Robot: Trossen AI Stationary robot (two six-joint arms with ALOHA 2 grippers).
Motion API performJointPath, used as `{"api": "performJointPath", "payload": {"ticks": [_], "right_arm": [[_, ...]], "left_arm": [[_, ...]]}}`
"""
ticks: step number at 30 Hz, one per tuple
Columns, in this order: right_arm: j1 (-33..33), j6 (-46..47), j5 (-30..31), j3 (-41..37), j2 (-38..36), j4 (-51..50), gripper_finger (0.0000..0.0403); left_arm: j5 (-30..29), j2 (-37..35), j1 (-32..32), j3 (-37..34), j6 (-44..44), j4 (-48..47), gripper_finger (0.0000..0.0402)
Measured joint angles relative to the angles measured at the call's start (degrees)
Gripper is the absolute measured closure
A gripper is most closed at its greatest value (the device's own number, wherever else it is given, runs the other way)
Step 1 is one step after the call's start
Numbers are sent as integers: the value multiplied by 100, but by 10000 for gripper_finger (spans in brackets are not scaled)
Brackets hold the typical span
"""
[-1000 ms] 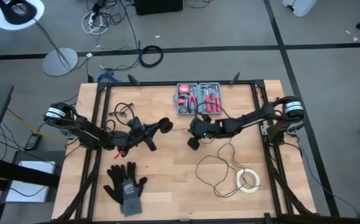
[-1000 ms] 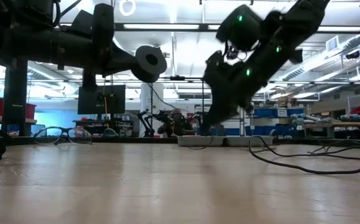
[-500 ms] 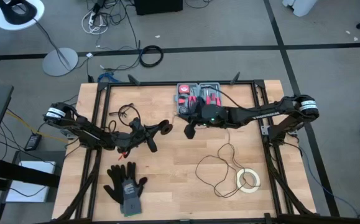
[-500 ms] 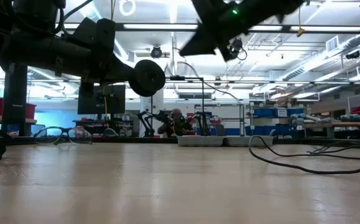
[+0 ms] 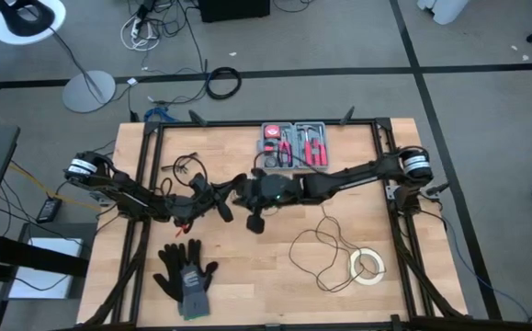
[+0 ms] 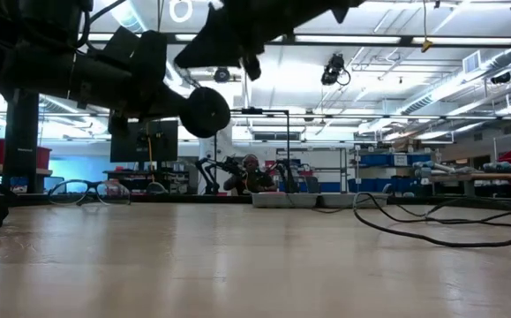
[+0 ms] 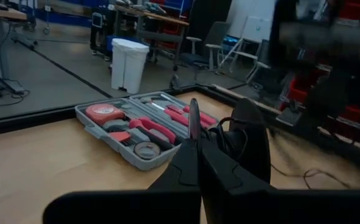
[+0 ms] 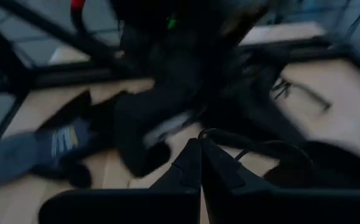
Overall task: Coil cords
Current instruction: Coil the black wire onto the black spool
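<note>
The thin black cord point(image 5: 325, 246) lies in loose loops on the counter point(image 5: 247, 267) at about 4 o'clock from centre, just beside the white tape roll point(image 5: 367, 266), with its free length running up to the grippers. The right fingers point(image 5: 243, 190) are pressed together, pinching the cord, stretched across to near 9 o'clock of centre, close to the left fingers point(image 5: 240, 188), also pressed together and holding a round black spool. Coiling looks under way; the right arm is bringing the cord around the spool. Next, the right arm would need to keep winding the cord around the spool.
</note>
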Motion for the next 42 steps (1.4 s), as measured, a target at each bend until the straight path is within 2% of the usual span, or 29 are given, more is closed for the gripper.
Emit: {"api": "performJointPath", "payload": {"ticks": [10,15,20,30,37,42], "right_arm": [[140,505,-7,12,527,-882,403],[140,609,189,7,583,-1525,398],[136,780,136,-462,526,-1441,383],[302,1975,-20,-2509,193,549,362],[475,2364,-27,-3692,-791,973,365],[471,2293,579,-4187,-1110,2038,365]], "left_arm": [[-140,-2,-2,2,-122,277,402],[-95,1,-23,0,-118,438,401],[-165,1,-112,-2,-114,540,401],[-168,-4,-153,-22,-87,660,401],[-147,-2,-153,-20,-85,712,401],[-142,-2,-153,-22,-83,700,402]]}}
